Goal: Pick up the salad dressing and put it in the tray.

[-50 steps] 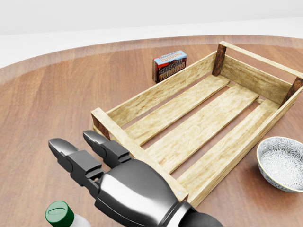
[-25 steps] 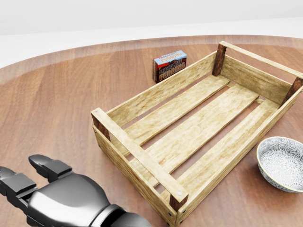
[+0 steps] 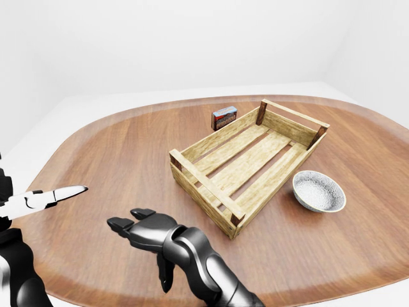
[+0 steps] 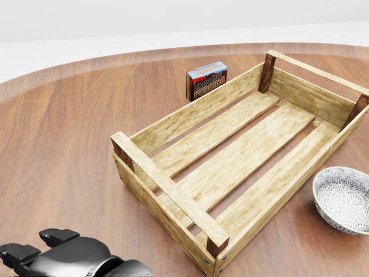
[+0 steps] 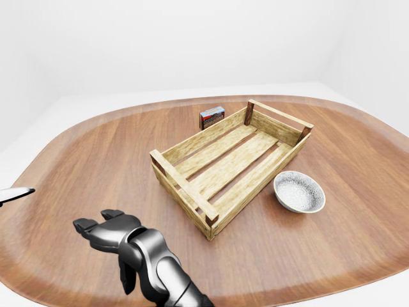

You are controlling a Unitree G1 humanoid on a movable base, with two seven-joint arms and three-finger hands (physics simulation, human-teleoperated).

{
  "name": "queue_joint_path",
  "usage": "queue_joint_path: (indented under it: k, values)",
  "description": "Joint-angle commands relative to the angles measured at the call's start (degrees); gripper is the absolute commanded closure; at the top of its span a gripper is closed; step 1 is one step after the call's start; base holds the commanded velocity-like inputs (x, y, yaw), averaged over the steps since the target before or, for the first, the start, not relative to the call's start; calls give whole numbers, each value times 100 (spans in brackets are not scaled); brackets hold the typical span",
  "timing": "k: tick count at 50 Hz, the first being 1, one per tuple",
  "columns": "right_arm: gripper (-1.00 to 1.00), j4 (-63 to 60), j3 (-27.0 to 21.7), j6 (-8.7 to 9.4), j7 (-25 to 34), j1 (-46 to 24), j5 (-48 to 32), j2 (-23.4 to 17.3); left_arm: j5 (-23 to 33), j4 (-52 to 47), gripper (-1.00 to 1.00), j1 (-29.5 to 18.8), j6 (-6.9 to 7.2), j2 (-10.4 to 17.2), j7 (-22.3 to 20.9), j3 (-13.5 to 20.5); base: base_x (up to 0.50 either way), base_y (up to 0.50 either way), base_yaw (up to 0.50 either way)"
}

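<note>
right hand [image 3: 150, 229]: fingers [image 3: 121, 224] spread wide, holding nothing
left hand [image 3: 38, 199]: cannot tell
tray [image 3: 243, 163]: up-right of fingers
bowl [image 3: 318, 191]: far right

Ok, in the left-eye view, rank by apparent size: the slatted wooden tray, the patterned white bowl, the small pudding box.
1. Slatted wooden tray, clearly largest.
2. Patterned white bowl.
3. Small pudding box, smallest, though it sits farther up the view, so distance shrinks it somewhat.

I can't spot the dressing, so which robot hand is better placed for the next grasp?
Probably right: the right robot hand hovers open over the table, left of the tray in the left-eye view. The left robot hand barely shows at that view's edge. No bottle visible.
</note>
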Motion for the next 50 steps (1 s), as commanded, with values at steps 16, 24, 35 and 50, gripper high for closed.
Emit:
queue_joint_path:
  k: [16, 24, 35, 50]
  values:
    - [-100, 861, -586, 0, 0, -206, -189, 0, 29, 58, -100, 17, 0, -20, -15, -57, 0, 0, 0]
    - [-100, 936, -531, 0, 0, -117, -151, 0, 27, 22, -100, 16, 0, -19, -20, -42, 0, 0, 0]
    - [-100, 1273, -678, 0, 0, -229, -61, 0, 63, 91, -100, 17, 0, -29, -47, -65, 0, 0, 0]
    - [-100, 1927, -996, 0, -36, -692, -64, 0, 81, 72, -100, 36, 0, -55, -72, -83, 0, 0, 0]
